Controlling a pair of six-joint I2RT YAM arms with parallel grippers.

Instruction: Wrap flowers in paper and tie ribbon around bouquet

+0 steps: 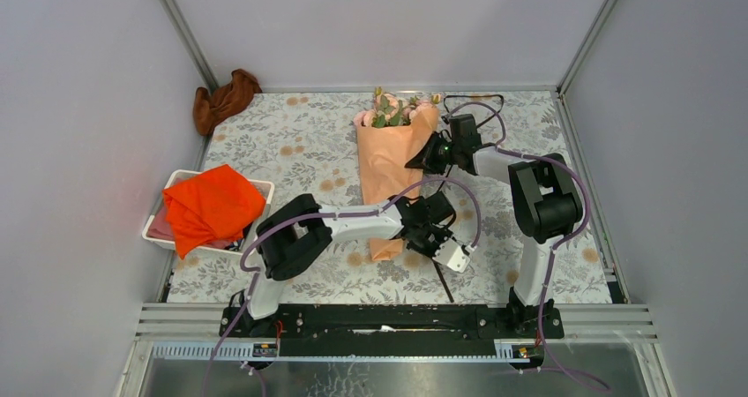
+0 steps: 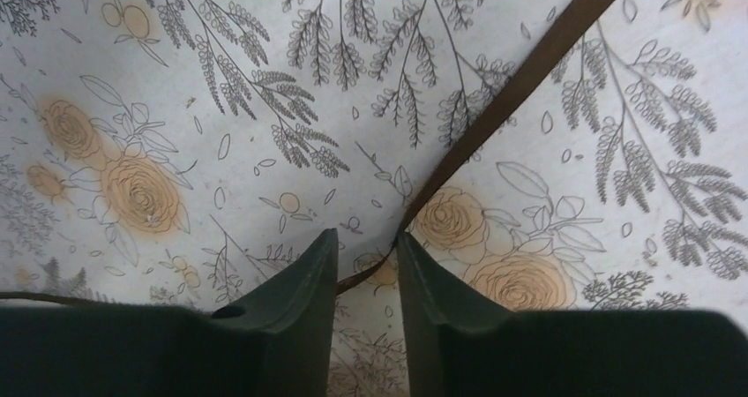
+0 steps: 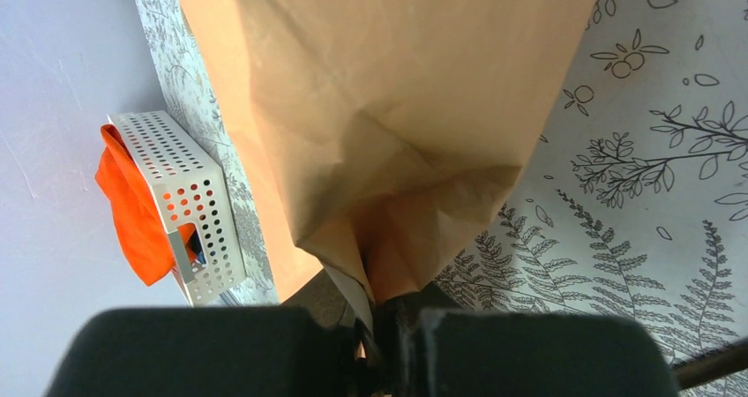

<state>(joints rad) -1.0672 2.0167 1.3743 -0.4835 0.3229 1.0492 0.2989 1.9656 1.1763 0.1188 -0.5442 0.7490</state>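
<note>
Ribbon (image 2: 526, 84) between parted left jaws; right jaws clamped on paper (image 3: 388, 106) edge

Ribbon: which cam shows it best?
Left wrist: the ribbon runs diagonally across the tablecloth into the gap between the left gripper's fingers. Top external shows only short dark stretches near the front edge, between the grippers and at the back right. Right wrist: paper fills the middle; ribbon unclear.

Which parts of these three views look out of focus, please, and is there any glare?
Left wrist: the left gripper blurs; the thin dark brown ribbon is sharp. Right wrist: the right gripper blurs, the creased peach-orange paper is crisp. Top view: even light, no glare.
</note>
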